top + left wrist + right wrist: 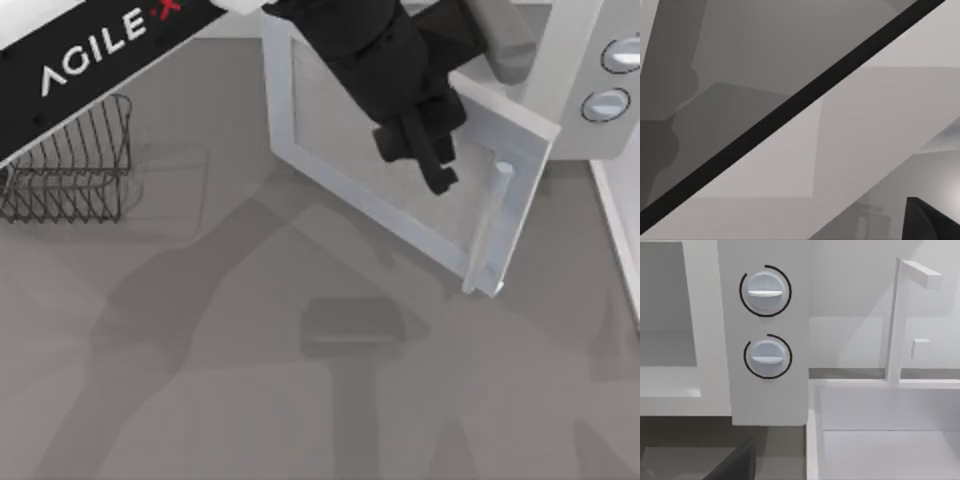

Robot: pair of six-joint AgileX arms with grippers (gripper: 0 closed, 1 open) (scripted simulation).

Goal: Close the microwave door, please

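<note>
The microwave (575, 90) stands at the table's back right, its two round grey knobs (606, 103) facing the front. The microwave door (335, 140), a white panel with a greyish window, stands swung open toward the table's middle. Its slim bar handle (490, 230) is at the free edge. My left arm reaches across from the left, and my left gripper (430, 160) hangs over the door's window just left of the handle. The right wrist view faces the knob panel (765, 290) and the pale cavity (667, 305).
A dark wire rack (75, 160) sits at the table's left. A white sink basin (880, 430) with a tall faucet (897, 315) stands right of the microwave, and its white edge (615, 230) runs along the table's right side. The front of the table is bare grey surface.
</note>
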